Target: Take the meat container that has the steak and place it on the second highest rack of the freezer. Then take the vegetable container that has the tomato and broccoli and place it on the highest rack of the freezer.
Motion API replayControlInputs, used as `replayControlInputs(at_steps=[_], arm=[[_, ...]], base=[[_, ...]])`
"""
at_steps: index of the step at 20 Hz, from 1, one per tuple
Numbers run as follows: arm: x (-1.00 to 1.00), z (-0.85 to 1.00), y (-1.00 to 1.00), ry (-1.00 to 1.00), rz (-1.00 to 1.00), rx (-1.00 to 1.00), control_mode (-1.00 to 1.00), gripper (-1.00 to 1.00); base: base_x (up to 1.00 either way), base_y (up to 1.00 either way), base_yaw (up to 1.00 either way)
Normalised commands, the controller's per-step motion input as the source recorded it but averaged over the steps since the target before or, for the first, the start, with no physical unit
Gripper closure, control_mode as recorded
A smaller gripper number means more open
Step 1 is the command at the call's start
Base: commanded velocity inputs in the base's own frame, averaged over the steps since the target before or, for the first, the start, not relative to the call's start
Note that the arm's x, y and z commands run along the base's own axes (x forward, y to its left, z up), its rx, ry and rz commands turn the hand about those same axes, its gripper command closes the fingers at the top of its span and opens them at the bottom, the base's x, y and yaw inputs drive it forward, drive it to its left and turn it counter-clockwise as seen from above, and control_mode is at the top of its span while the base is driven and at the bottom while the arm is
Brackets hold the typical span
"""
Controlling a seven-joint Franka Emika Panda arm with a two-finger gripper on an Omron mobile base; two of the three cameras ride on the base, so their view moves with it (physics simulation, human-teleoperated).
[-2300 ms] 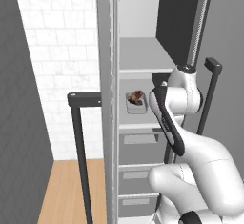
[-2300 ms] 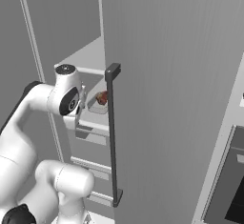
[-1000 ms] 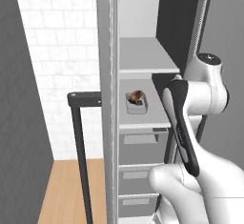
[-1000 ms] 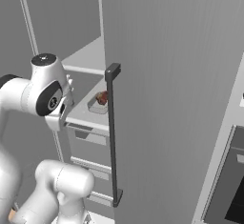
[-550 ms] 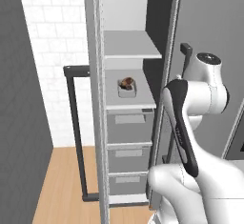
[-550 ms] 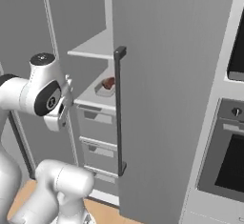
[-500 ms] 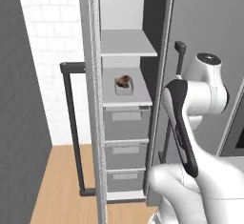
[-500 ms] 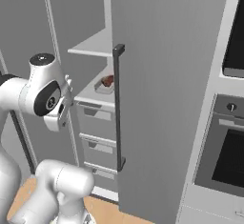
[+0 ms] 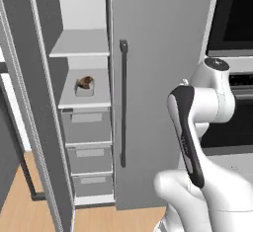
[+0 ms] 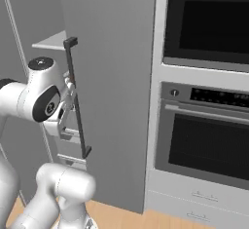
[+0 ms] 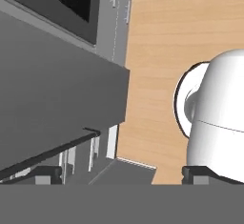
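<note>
The meat container [image 9: 84, 87] is a small grey tray holding the brown steak [image 9: 86, 81]. It stands on the second highest rack [image 9: 94, 99] of the open freezer [image 9: 148, 38], below the highest rack [image 9: 81, 47]. My arm is folded back in front of the freezer's shut right door, away from the shelves. In the hand view my gripper [image 11: 124, 174] points down at the wooden floor, open, its fingertips [image 11: 47, 173] far apart with nothing between them. The vegetable container with the tomato and broccoli is out of view.
A black bar handle [image 9: 122, 102] runs down the freezer's shut door. Grey drawers [image 9: 87, 125] stack under the racks. Black-fronted ovens [image 10: 209, 125] fill the wall to the right. The freezer's open left door [image 9: 29, 102] stands at the left.
The base has swung right, so the freezer slid left in both views and the ovens came in. The arm has drawn back from the shelf. The meat container stays on its rack.
</note>
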Motion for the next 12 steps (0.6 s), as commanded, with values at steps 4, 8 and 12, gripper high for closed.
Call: replayControlInputs(at_steps=[4, 8, 12], arm=[[0.00, 0.00, 0.00, 0.00, 0.00, 0.00, 1.00, -1.00], [0.00, 0.00, 0.00, 0.00, 0.00, 0.00, 1.00, -1.00], [0.00, 0.00, 0.00, 0.00, 0.00, 0.00, 1.00, -1.00]], base=[[0.00, -1.00, -0.07], [-0.01, -1.00, -0.07], [0.00, -1.00, -0.08]])
